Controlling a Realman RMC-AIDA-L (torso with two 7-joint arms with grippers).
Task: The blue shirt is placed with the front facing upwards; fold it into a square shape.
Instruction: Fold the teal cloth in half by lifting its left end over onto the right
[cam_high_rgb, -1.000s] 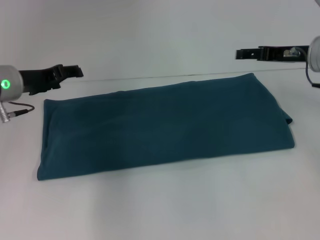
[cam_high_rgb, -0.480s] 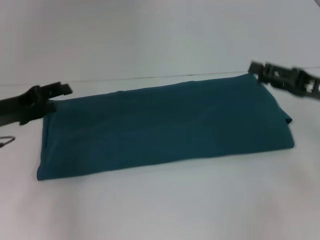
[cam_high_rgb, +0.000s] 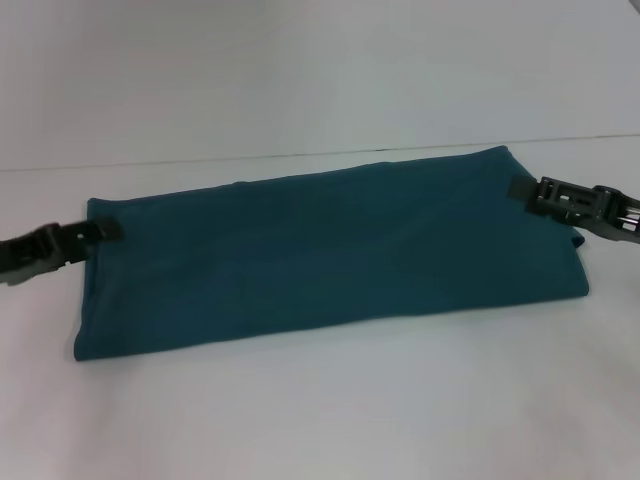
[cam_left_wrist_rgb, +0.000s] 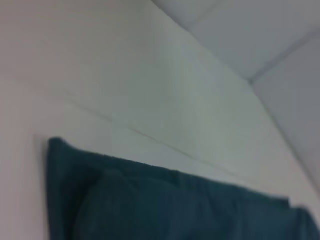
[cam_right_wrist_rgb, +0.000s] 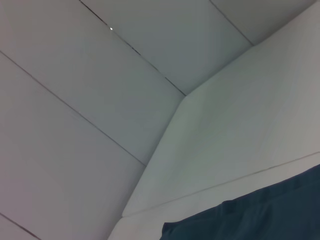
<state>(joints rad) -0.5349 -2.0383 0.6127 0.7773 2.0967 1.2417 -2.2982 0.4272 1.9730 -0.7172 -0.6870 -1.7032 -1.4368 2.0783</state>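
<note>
Both hands have moved over the ends of the shirt.

The left hand (cam_high_rgb: 105, 230) and the right hand (cam_high_rgb: 520, 188) are now above the two short ends of the blue shirt (cam_high_rgb: 330, 250), ready to fold again; I cannot tell if they are open or closed. The shirt lies flat on the white table (cam_high_rgb: 330, 410), a long strip running left to right, plain side up.

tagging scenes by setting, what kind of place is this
Likely a lab or test bench, not a home: a bare white table, plain panelled wall, and only the blue shirt lying between the left tool and right tool.
</note>
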